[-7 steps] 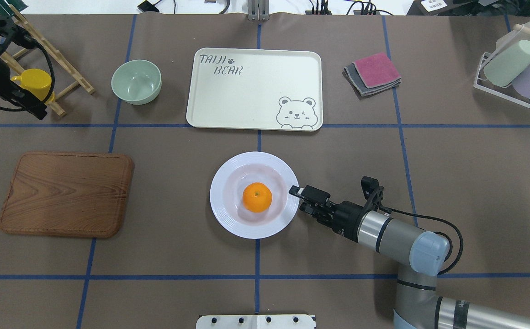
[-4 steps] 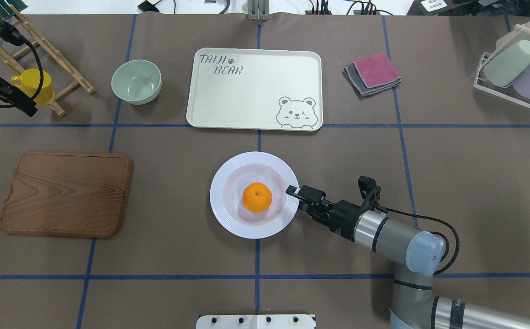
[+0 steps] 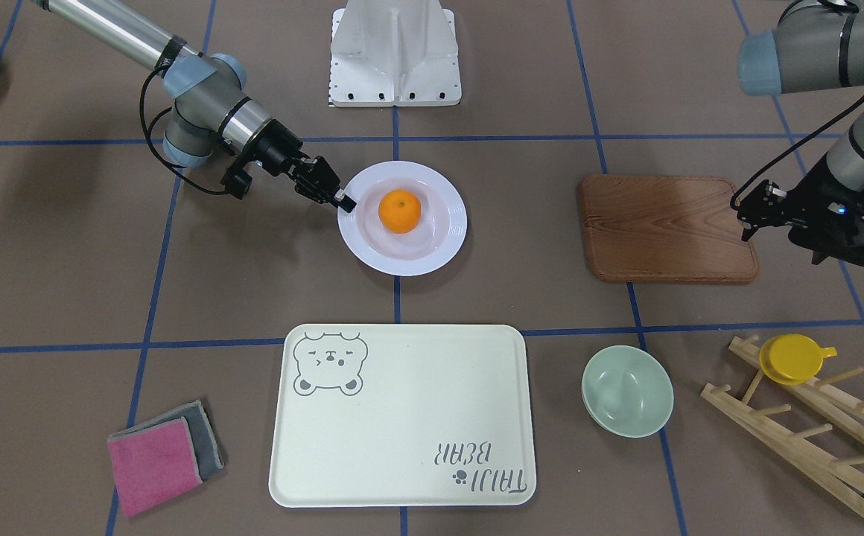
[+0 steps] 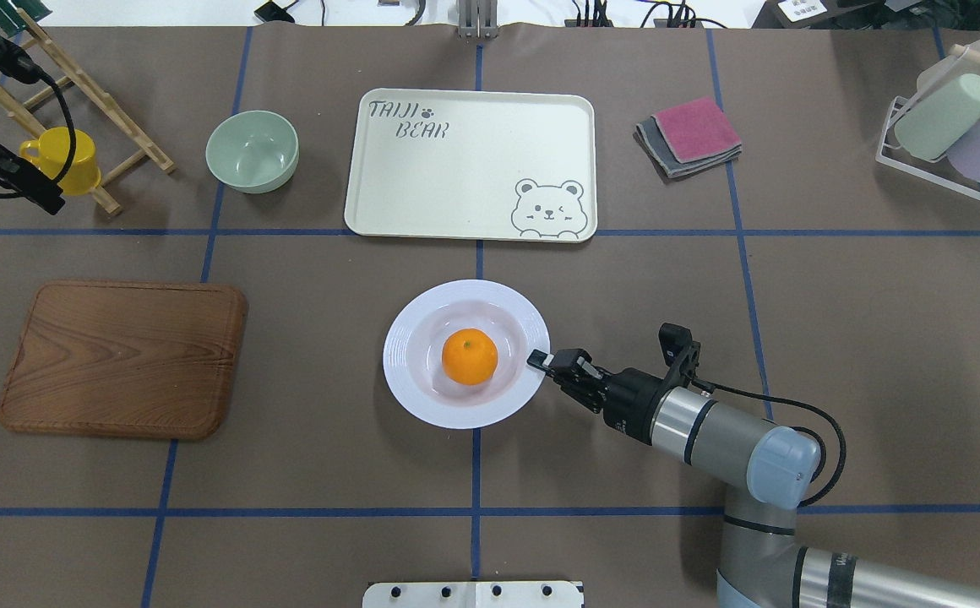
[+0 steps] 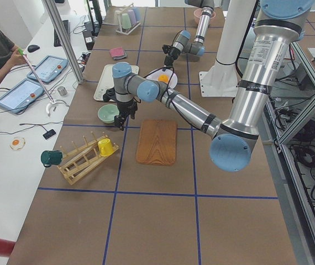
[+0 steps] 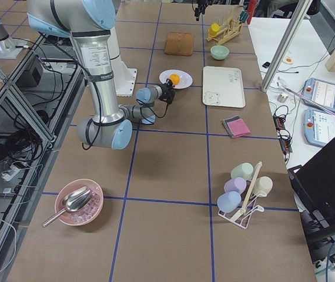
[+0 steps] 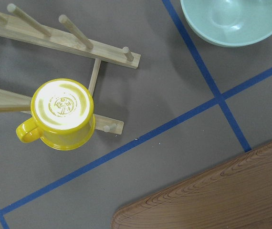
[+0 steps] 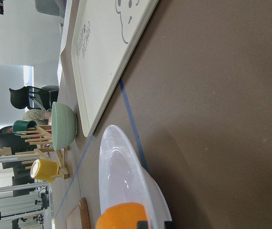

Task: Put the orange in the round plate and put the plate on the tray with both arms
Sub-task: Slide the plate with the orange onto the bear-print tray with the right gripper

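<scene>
Right jaws pinch the plate [image 4: 410, 380] by its near rim; the orange [image 4: 470, 356] sits in it just beyond them, the tray [image 4: 456, 177] farther ahead. Left jaws hang well apart, open.

Bright, even light — soft shadows.

You see the round plate [image 8: 121, 176] edge-on, the orange [image 8: 119, 217] in it at the bottom edge, a blue tape line [image 8: 131, 121] running from it to the tray [image 8: 102, 62], a green bowl [image 8: 63, 125] beside the tray.
</scene>
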Robot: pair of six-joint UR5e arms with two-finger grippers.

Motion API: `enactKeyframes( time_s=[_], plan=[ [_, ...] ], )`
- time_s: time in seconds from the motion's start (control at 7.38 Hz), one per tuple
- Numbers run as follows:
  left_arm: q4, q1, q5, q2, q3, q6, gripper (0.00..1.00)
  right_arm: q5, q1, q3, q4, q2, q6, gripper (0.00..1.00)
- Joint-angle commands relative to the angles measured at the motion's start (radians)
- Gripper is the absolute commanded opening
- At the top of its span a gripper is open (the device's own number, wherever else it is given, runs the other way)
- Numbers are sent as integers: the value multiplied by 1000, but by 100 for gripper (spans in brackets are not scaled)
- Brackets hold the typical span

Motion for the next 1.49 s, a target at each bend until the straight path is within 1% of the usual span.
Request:
enactKeyframes(
  time_s=[0.0,0.27,0.41,0.54,0.68,0.81,0.95,1.08,1.22,1.36],
  plan=[
    [0,0,-1,-2,1,-5,100,-96,10,8,8,26,33,0],
    [0,-1,-1,-1,-4,-2,100,-161,63,5,5,62,87,0],
    [2,-4,-1,-1,-5,0,100,-202,98,0,2,79,142,0],
    [2,-13,-1,-1,-4,4,100,-204,140,-43,-4,108,167,0],
    [2,-13,-2,1,-7,3,100,-205,172,-160,-7,198,168,0],
    [3,-13,-2,1,-13,1,100,-212,198,-248,-106,292,173,0],
    [6,-13,-8,1,-15,0,100,-216,220,-267,-294,363,214,0],
    [6,-13,-8,-1,-18,-3,100,-244,220,-288,-396,388,254,0],
    [8,-12,-8,-1,-21,-5,100,-268,215,-338,-400,394,327,0],
    [11,-12,-8,-1,-27,-5,100,-285,208,-356,-402,400,372,0]
  ],
)
